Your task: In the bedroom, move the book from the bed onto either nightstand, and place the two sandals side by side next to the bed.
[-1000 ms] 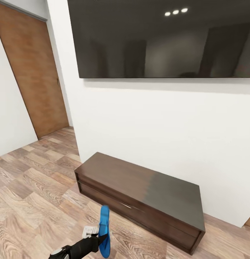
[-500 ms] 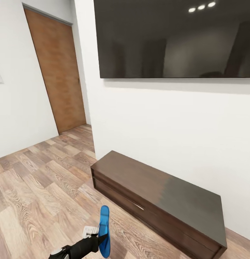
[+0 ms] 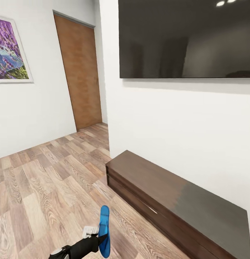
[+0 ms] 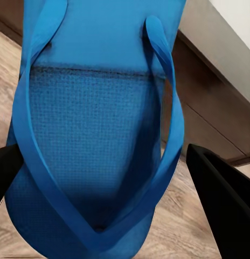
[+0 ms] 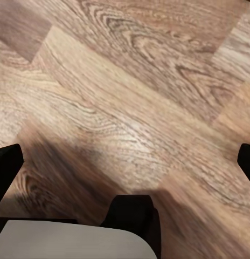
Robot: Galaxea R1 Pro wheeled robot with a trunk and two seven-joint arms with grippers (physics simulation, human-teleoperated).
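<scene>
The left pincer [image 3: 100, 240] stays clamped on a blue sandal [image 3: 104, 230], held on edge above the floor [image 3: 38, 187]. The camera has swung left, bringing in a purple picture [image 3: 10, 54]; the low cabinet [image 3: 175, 201] sits further right. The right pincer's [image 5: 125, 162] fingers stand wide apart over bare planks.

Cabinet [image 3: 182, 205] below television [image 3: 186, 37]

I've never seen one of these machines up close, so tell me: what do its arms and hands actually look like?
The left arm is a slim black limb with a small white block near the wrist. The left hand has two flat, matte black fingers. The right hand also has black fingers, with a pale grey rounded part behind them.
</scene>
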